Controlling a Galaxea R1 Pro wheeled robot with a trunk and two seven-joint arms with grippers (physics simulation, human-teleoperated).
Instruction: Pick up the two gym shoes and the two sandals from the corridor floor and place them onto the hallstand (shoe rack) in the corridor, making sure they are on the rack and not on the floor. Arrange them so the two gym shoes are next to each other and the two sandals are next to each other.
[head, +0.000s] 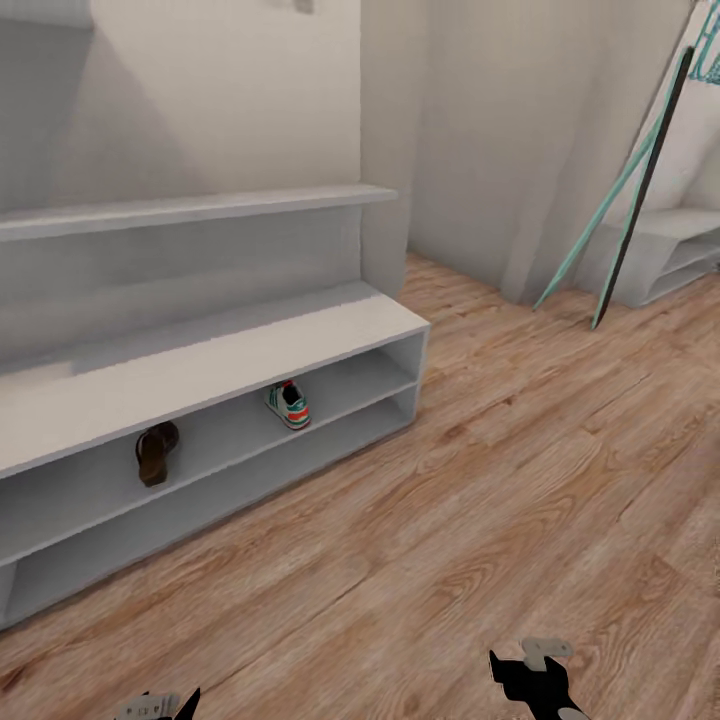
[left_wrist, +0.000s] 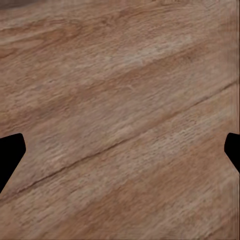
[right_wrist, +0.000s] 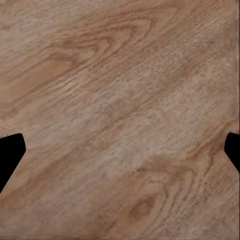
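Now one sandal (head: 156, 452) and one gym shoe (head: 288, 404) occupy the hallstand (head: 330, 330); both tools gape empty.

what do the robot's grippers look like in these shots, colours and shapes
In the head view the right gripper is black and angular with a small light-grey tab on top; the left gripper shows a light-grey part beside a black pointed tip. In both wrist views the fingertips are plain matte black, blunt wedge shapes, with no markings or cables visible.
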